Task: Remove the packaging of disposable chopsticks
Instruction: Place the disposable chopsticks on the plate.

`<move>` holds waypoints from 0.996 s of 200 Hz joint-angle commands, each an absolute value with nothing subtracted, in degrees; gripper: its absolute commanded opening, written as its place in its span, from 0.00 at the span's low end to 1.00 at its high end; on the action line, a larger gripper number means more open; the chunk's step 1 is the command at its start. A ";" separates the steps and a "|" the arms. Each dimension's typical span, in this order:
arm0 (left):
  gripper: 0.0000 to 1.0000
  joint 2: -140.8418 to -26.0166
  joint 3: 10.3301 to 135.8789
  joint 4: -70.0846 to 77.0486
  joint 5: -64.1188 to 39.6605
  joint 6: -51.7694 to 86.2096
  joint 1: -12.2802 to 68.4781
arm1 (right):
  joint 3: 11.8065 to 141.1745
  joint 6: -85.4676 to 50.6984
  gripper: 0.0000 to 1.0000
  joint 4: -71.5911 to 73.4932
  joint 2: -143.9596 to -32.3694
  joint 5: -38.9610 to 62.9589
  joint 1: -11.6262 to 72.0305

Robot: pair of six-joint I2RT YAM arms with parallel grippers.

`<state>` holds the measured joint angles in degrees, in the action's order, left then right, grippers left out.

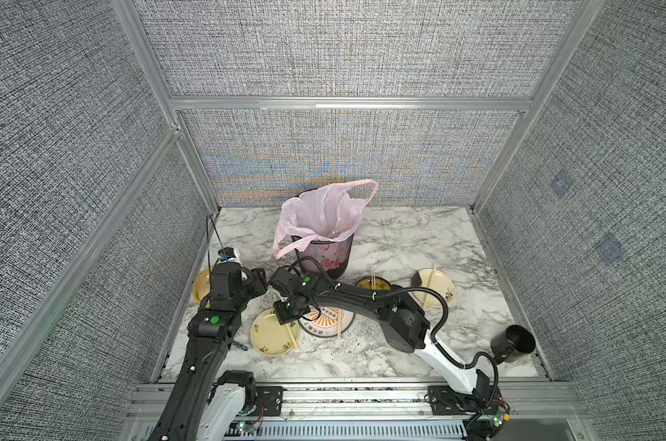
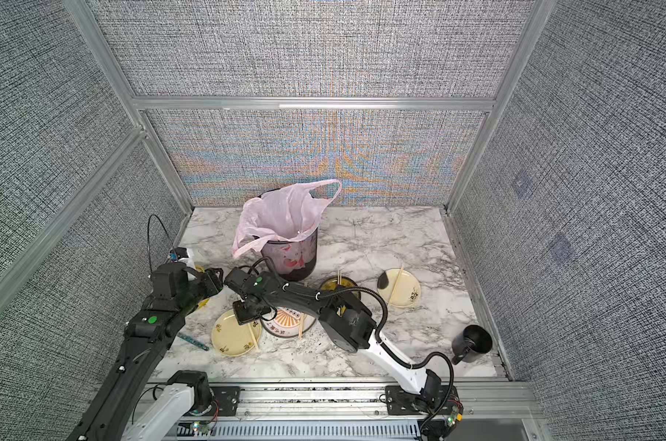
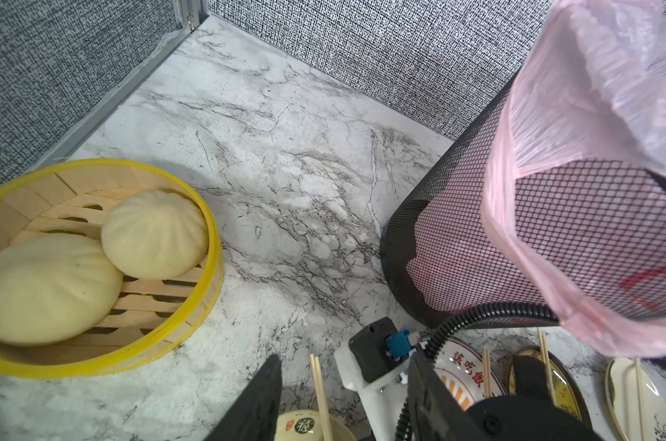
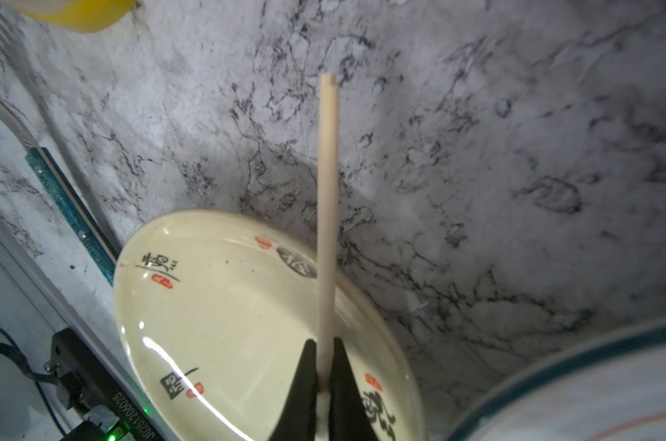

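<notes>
Right wrist view: the right tool (image 4: 325, 366) is clenched on a chopstick pair (image 4: 327, 191), pinching it above the cream plate (image 4: 194, 313). The long axis runs straight out from the jaws, and the free end lies past the plate's rim, over the counter (image 4: 495, 133). The wood looks bare, and I can make out no sleeve on it. So narrow a pinch on thin wood could let the pair swivel or slide out. A drop from here might bounce off the rim and roll away.

Left wrist view: the left tool (image 3: 345, 353) stands released, jaws apart and empty. The pair's free end points into the gap between them. The right arm's wrist sits just beside one jaw, so a sideways move risks a knock between the arms or against the sticks.

Both top views: the two wrists nearly meet in front of the mesh bin (image 1: 324, 263). A stretch of pale stick lies roughly front to back over the cream plate. It is probably the held pair's other end, though I cannot be sure. Three more pairs (image 1: 429, 286) rest on plates to the right
</notes>
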<state>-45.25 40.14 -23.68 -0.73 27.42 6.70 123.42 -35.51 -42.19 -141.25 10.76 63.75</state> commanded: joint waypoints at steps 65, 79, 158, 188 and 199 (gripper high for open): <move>0.54 -46.43 40.17 -21.18 -3.25 27.04 6.75 | 124.62 -34.63 0.14 -45.58 -141.41 9.83 63.54; 0.54 -46.49 40.17 -21.18 -3.20 27.01 6.75 | 125.07 -34.58 0.17 -45.82 -141.80 10.30 63.63; 0.54 -45.62 39.64 -20.59 -3.35 26.54 6.72 | 126.37 -34.54 0.23 -48.50 -141.50 6.56 64.64; 0.54 -45.18 39.46 -20.48 -3.37 26.30 6.69 | 126.73 -34.37 0.23 -48.95 -141.50 6.17 64.78; 0.55 -44.96 39.46 -20.45 -3.38 26.30 6.74 | 126.71 -34.37 0.23 -48.96 -141.50 5.79 64.78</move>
